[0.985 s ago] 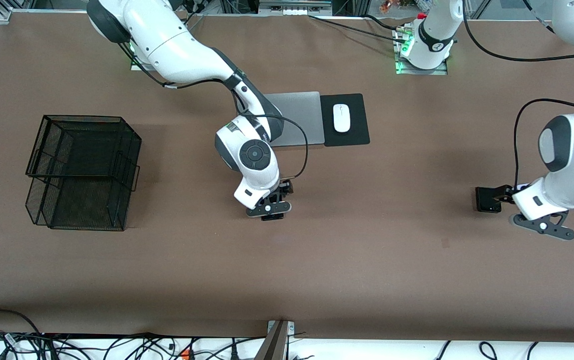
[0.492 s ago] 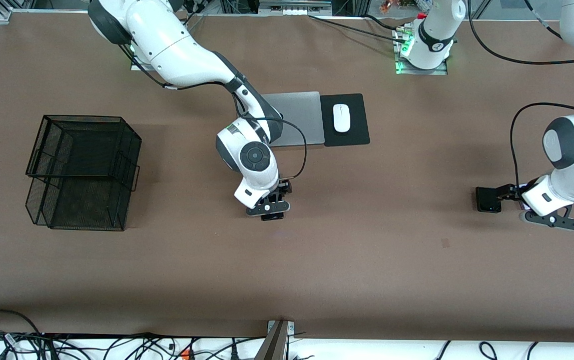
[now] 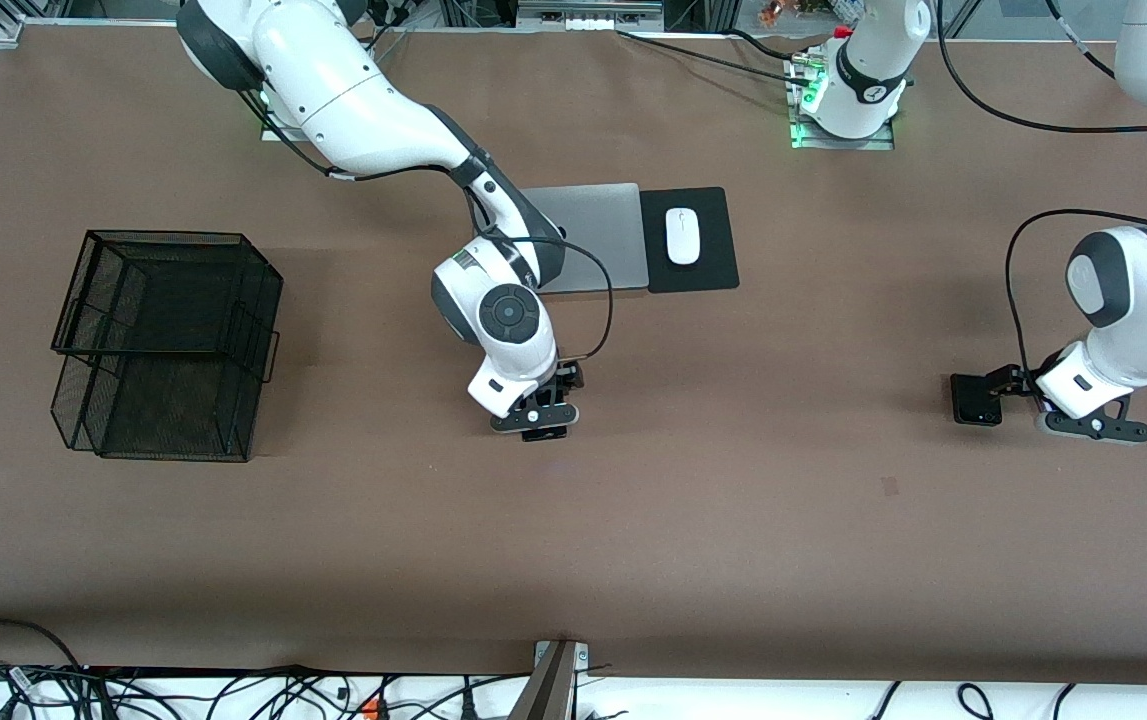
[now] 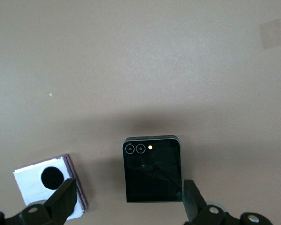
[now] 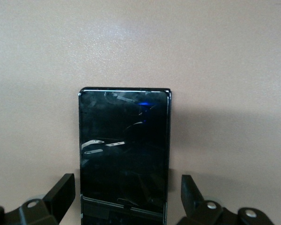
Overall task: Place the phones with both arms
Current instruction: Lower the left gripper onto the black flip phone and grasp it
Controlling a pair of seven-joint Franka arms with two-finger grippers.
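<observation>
Front view: brown table (image 3: 733, 520), cable mess along the near edge.
Right gripper (image 5: 126, 199): open, straddling the long black phone (image 5: 124, 150).
Left gripper (image 4: 129, 206): open over the small black phone (image 4: 152, 171), lavender phone (image 4: 40, 180) just beside it.

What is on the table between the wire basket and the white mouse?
The right gripper, jaws open over the long black phone; the front view shows it.

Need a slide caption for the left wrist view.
Open left gripper straddling a small black phone on the brown table, lavender-white phone beside it.
</observation>
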